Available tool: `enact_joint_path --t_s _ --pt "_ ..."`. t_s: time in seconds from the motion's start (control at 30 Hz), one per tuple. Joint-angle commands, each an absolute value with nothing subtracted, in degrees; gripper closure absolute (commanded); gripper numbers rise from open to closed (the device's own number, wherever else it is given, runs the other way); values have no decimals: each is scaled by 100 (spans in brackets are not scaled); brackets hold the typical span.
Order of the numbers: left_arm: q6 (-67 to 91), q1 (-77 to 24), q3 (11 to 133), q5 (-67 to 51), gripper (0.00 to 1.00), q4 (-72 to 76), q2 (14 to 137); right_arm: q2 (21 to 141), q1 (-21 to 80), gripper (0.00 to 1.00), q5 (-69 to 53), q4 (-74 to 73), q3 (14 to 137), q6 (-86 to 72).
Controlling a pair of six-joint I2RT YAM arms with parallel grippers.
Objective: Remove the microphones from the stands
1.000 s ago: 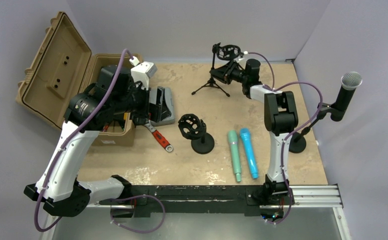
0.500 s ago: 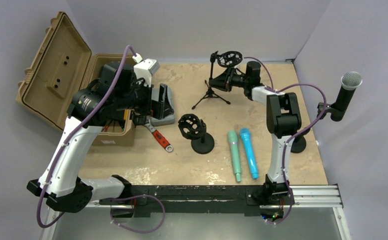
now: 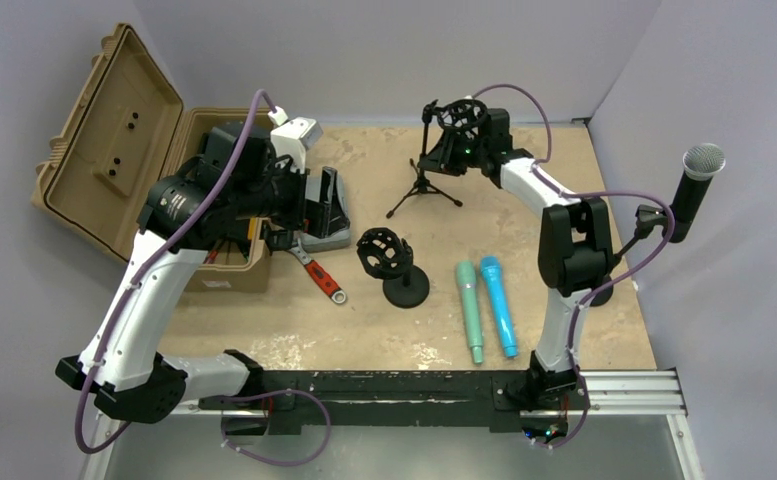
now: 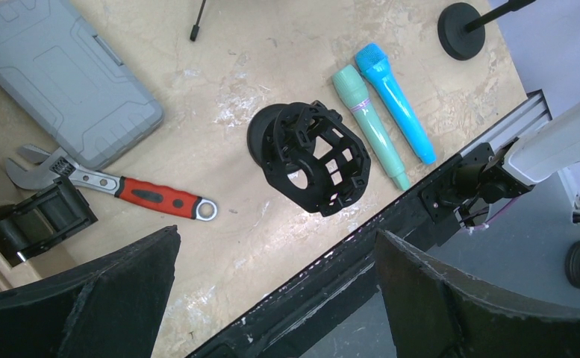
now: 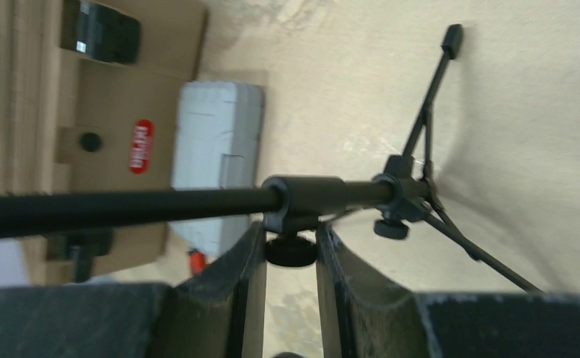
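Right arm is working at the tripod while the microphone is waiting at the right edge.

At the left, the left gripper [image 4: 272,246] is hovering over the grey case [image 3: 326,215], fingers wide apart and holding nothing. At the far middle, the right gripper [image 5: 290,257] is pinching the clamp knob [image 5: 291,250] under the pole of the tripod stand [image 3: 426,170]. The microphone [image 3: 697,182] is sitting in its stand [image 4: 462,30] at the table's right edge, well apart to the right of that gripper. Its long axis is near upright with the grille on top. The right arm is lying nearer, so the reach is looking like its job.
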State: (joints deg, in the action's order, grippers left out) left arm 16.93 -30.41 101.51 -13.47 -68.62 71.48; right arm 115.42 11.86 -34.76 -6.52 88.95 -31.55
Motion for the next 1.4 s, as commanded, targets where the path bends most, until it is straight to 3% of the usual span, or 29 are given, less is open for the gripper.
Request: enact_joint_path --t_s 0.0,0.2,0.33,0.43,0.53,0.9,1.1,1.37 --pt "1714 -3051 10389 -1447 0 -6691 7175 11617 1479 100 -1160 -1415 8789 -1715" --pt "1755 -3053 10314 -1405 0 -6693 7089 11692 1397 98 -3054 -1024 8642 -2025" --pt "1782 -3051 10258 -1391 0 -6681 7037 11610 1156 69 -4790 580 8064 -3276" --pt "1801 -3051 10240 -1406 0 -6690 6998 11495 1060 55 -5172 1211 7783 -3801" --pt "1809 -3050 10188 -1400 0 -6696 6936 11534 1008 48 -5539 1396 7825 -4121" --pt "1880 -3054 10046 -1441 0 -6594 6812 11757 732 44 -6154 4726 7134 -7353" --pt "1891 -3052 10049 -1446 0 -6605 6803 12076 694 49 -5932 5103 7416 -8049" --pt "1864 -3055 10030 -1398 0 -6633 6762 12130 686 55 -5662 4114 7655 -7294"
